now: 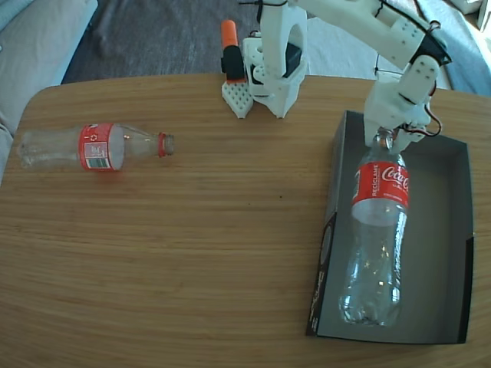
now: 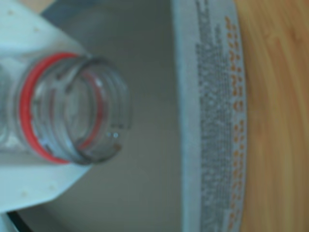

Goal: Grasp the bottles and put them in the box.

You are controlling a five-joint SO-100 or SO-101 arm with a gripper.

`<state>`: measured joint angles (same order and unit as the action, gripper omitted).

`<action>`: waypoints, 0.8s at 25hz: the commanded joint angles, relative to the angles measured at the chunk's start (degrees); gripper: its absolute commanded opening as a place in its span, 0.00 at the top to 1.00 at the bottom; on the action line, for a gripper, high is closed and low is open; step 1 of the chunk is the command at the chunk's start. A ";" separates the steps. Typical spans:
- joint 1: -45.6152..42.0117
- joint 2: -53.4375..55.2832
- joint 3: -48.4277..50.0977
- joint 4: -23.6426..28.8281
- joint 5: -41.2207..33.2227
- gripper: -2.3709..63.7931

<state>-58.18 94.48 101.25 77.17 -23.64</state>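
In the fixed view my arm (image 1: 360,23) reaches from the far base to the right, and my gripper (image 1: 386,136) is clamped on the neck of one bottle (image 1: 377,230), which lies in the box (image 1: 453,253). The other bottle (image 1: 92,146) lies far left on the wooden table (image 1: 192,245).

In the wrist view my fingers (image 2: 34,188) hold the open neck (image 2: 72,108) over the box floor (image 2: 145,145).

In the fixed view, one bottle (image 1: 380,230) lay lengthwise in the box (image 1: 453,230) at the table's (image 1: 215,245) right, neck toward the far end. The other bottle (image 1: 92,146) lay far left, well apart. The arm's base (image 1: 276,61) stood, seemingly, at the far edge.
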 commanded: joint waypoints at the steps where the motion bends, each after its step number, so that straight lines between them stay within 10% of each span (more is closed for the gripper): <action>1: -0.26 0.88 -0.62 -1.14 0.00 0.97; 20: -1.76 1.49 4.13 -3.60 0.53 0.96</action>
<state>-59.85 94.48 106.00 74.09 -23.38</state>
